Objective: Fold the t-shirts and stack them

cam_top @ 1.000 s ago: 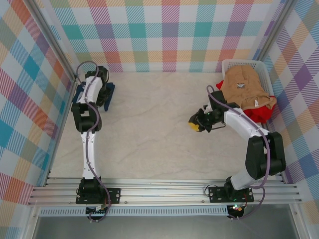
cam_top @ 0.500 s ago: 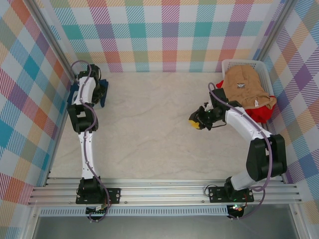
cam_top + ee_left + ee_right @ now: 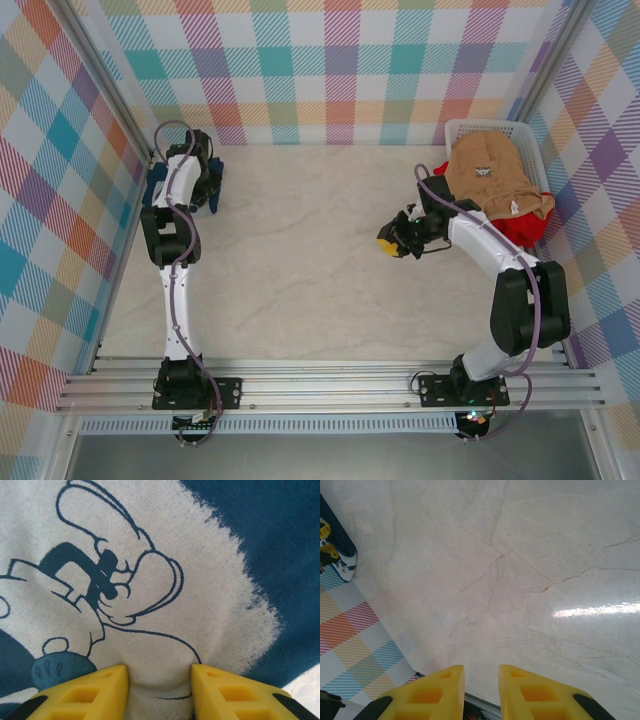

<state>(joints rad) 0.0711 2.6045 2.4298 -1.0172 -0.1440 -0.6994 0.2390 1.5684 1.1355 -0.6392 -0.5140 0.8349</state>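
Meanwhile the left gripper (image 3: 160,682) pressed on the navy t-shirt (image 3: 150,580) beside the table's (image 3: 300,260) far-left corner, shifted slightly; the right gripper (image 3: 481,680) hovered parted, empty.

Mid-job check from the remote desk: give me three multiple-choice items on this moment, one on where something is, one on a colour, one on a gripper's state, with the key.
1. Where does the tan t-shirt lie?
A. in the white basket at the far right
B. flat at the table's middle
C. under the left arm's base

2. What colour is the cloth around the printed graphic in the left wrist view?
A. red
B. navy blue
C. tan

3. How do the right gripper's fingers stand?
A. shut on red cloth
B. shut on the basket rim
C. apart, nothing between them

Key: 1 A, the tan t-shirt is piled on the red t-shirt in the white basket. 2 B, the navy t-shirt surrounds the white print. 3 C, the right gripper shows bare table between its fingers.
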